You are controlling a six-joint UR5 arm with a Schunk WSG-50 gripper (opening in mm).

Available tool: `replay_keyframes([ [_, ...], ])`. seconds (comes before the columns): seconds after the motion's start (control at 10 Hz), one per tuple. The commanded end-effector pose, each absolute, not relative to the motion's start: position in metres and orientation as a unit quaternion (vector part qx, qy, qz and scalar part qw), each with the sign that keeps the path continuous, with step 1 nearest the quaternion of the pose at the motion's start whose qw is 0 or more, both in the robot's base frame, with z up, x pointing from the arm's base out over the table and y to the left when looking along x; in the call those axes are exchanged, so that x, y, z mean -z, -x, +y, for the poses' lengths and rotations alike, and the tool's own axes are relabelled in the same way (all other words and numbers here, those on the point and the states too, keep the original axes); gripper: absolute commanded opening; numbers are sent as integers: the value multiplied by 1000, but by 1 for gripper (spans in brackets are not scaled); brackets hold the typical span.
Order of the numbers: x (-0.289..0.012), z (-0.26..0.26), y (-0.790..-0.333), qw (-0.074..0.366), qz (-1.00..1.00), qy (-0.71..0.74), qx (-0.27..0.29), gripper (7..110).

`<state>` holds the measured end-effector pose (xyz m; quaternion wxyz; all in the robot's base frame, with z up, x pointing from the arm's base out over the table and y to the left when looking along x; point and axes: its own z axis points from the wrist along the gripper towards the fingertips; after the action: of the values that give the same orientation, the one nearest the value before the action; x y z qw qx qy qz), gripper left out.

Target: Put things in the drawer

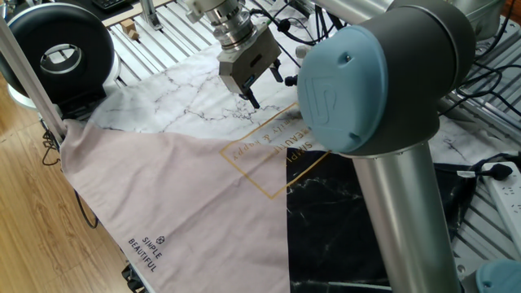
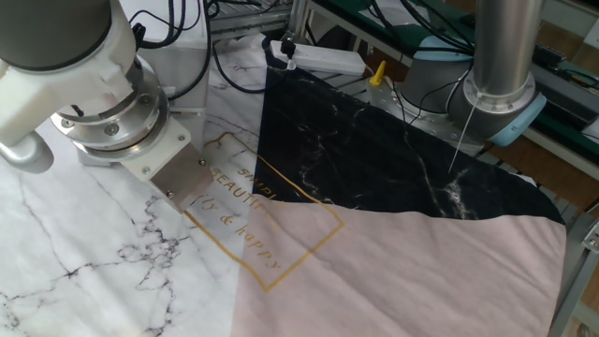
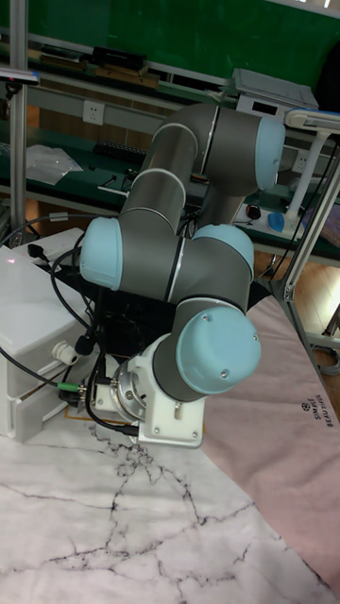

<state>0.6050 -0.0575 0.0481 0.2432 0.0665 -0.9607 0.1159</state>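
My gripper hangs low over the white marbled part of the cloth, its dark fingers pointing down at the gold lettering. From this side the fingers stand apart, with open space between them. Nothing shows in them. In the other fixed view only the wrist flange and the grey gripper body appear. A white boxy cabinet stands to the left of the arm; its drawer fronts are visible. The things to put in are out of view.
The cloth has a pink part and a black marbled part. My own elbow joint fills the right of one fixed view. A round black device sits at the far left. My own arm's column stands behind.
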Motion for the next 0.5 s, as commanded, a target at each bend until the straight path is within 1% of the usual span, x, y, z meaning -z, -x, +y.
replay_keyframes([
  [0.0,-47,-60,-604,246,-960,-65,-114,66],
  [0.4,-48,-63,-597,261,-956,-56,-121,66],
])
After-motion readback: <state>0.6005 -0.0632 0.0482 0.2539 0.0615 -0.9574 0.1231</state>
